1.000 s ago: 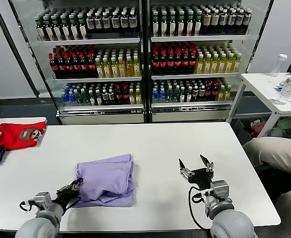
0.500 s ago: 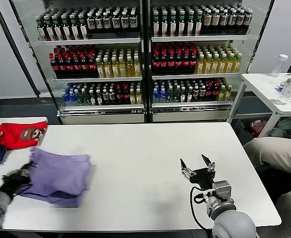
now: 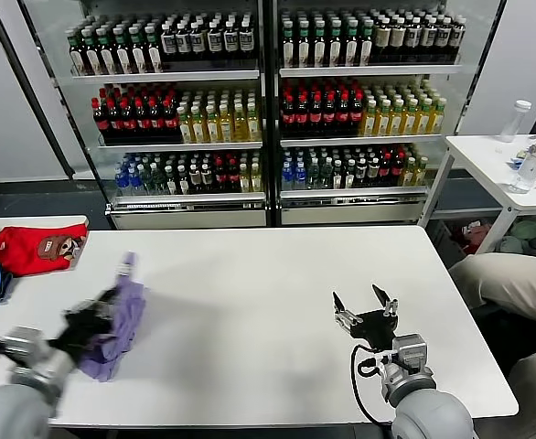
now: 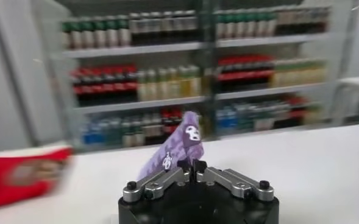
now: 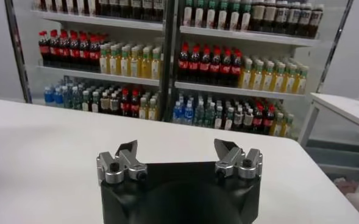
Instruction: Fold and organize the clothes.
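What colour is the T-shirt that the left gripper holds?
Light purple. The T-shirt, pinched in the left gripper, shows best in the head view.

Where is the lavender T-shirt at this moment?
In the head view, the lavender T-shirt is on the left side of the white table, bunched and held by the left end effector, in front of the red garment.

Bright, even indoor light, soft shadows on the white rectangular table (image 3: pixel 268 274). Glass-fronted drinks cooler (image 3: pixel 268 110) glows. Left wrist view streaked by motion blur; crumpled lavender cotton T-shirt (image 4: pixel 178 146) soft. Right wrist view sharp, slightly bowed at edges.
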Action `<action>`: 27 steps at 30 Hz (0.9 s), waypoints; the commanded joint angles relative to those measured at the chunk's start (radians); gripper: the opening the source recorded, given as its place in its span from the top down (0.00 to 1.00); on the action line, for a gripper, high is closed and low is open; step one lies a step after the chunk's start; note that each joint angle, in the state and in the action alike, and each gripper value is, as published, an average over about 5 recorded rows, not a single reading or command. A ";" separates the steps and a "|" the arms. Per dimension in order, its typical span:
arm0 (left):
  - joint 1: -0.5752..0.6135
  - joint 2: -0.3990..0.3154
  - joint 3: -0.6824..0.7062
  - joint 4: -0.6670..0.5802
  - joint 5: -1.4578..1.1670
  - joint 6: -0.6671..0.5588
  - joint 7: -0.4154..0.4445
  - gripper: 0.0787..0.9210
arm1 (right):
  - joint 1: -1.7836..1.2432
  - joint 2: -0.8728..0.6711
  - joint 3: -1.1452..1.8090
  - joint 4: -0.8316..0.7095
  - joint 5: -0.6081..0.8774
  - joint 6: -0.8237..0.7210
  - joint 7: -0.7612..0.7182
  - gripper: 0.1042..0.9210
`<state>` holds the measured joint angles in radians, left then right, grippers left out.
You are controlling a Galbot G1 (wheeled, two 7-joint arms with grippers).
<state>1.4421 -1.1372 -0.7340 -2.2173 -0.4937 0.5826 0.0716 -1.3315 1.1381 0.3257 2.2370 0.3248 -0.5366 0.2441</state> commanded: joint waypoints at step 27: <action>-0.066 -0.103 0.148 0.056 0.443 -0.302 -0.156 0.23 | 0.113 0.087 -0.260 -0.174 0.239 -0.042 0.066 0.12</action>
<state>1.3298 -1.3043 -0.4500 -2.2484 -0.3068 0.4290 -0.0750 -1.2557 1.1693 0.2570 2.1645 0.3849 -0.5615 0.2610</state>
